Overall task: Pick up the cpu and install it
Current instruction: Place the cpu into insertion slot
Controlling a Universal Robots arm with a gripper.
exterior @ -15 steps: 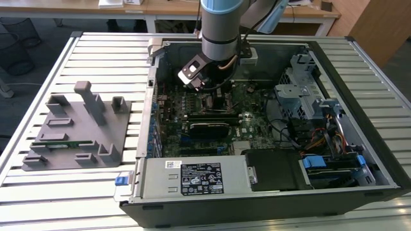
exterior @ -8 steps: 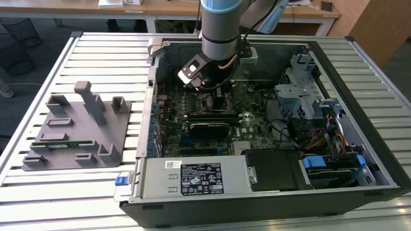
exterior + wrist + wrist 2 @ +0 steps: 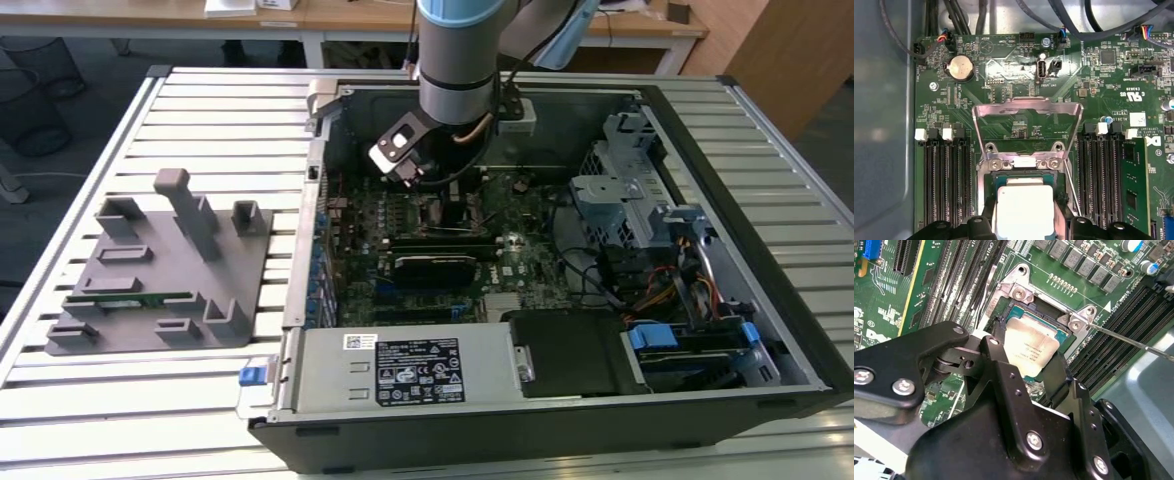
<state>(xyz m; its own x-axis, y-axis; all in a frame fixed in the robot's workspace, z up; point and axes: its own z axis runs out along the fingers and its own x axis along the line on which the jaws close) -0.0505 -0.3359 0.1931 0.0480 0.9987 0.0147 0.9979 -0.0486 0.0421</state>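
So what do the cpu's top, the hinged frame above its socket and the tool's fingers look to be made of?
cpu top: bare metal, satin silver, soft sheen. Hinged frame: probably stamped steel, bright and reflective. Tool fingers: matt black, screwed together; anodised metal or plastic, cannot tell.

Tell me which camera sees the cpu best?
The second wrist view: the cpu sits at its socket, silver top mostly visible. The first wrist view crops it at the edge; in the exterior view the arm covers that spot.
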